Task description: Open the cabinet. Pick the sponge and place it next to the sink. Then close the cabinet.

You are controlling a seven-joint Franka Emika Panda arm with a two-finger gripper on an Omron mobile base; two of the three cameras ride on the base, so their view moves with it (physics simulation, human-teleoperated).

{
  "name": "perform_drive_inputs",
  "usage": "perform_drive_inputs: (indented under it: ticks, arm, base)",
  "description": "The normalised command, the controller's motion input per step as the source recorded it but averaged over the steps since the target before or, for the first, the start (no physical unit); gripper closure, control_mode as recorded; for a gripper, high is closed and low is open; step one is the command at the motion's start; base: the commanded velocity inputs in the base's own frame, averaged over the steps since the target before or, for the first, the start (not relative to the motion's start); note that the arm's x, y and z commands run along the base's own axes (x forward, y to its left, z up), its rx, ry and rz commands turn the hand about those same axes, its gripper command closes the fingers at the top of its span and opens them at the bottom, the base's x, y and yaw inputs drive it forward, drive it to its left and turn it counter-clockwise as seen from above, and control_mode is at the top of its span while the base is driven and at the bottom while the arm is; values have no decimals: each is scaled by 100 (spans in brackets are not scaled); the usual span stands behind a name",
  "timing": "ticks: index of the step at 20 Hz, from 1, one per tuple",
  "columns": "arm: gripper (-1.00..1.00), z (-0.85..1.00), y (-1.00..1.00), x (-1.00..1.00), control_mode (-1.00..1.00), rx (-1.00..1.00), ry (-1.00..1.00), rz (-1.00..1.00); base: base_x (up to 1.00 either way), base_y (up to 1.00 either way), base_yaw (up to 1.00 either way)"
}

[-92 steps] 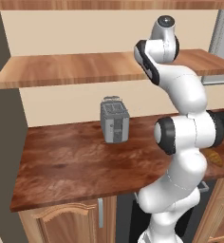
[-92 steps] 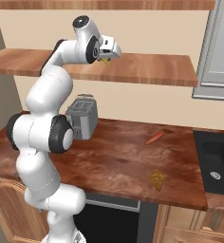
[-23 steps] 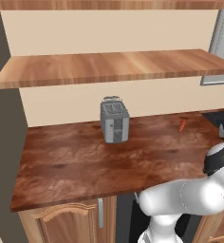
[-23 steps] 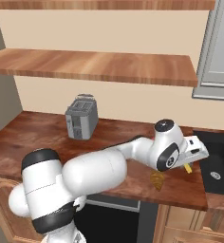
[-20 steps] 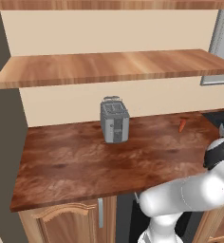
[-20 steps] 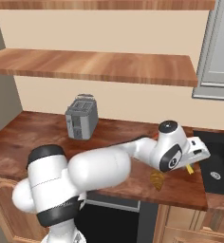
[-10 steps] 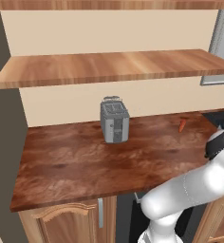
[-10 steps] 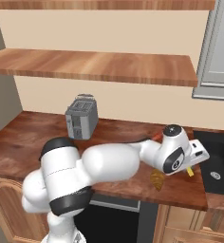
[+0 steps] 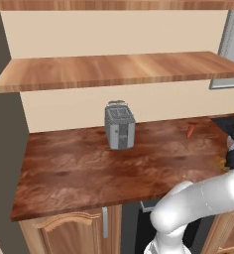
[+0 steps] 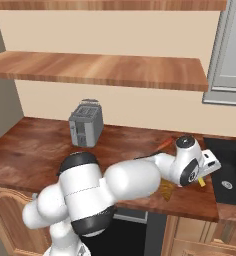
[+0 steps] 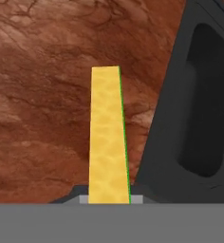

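Spanning the wall above everything, the cabinet (image 9: 119,69) of light-brown grained planks runs across the 12 o'clock half of both base views, its lower board jutting out over the worktop. Below it the reddish-brown counter (image 9: 84,168) fills the middle of the left base view, and in the hand view the same marbled surface lies behind the held thing.

At 3 o'clock in the right base view the black sink (image 10: 229,172) is let into the counter; in the hand view its dark basin and rim take the 2 to 4 o'clock side. A grey toaster (image 9: 119,126) stands upright near the back wall, at about 12 o'clock from the counter's middle in the left base view and at 9 o'clock in the right base view, well apart from the sink.

The arm stretches low across the counter toward the sink's near edge, and the gripper (image 10: 206,175) is pinching the sponge (image 11: 108,137), which stands on edge between the fingers: a broad yellow face with a thin green strip along its 3 o'clock side. It hangs just beside the sink's rim, over the counter.

Smallest, an orange carrot-like thing (image 9: 190,130) lies by the back wall at 2 o'clock in the left base view.
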Motion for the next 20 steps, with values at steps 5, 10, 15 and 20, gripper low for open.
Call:
perform_drive_inputs:
  ticks: [5, 10, 15, 20]
  arm:
    - [100, -34, -1, 15, -100, 0, 0, 1]
    - [-100, -17, -4, 3, -100, 0, 0, 0]
    - [-100, 0, -24, 0, -100, 0, 0, 0]
    - [-100, 0, -31, 2, -100, 0, -1, 0]
  base:
    - [0, 0, 0]
    - [0, 0, 0]
    - [0, 0, 0]
    - [0, 0, 0]
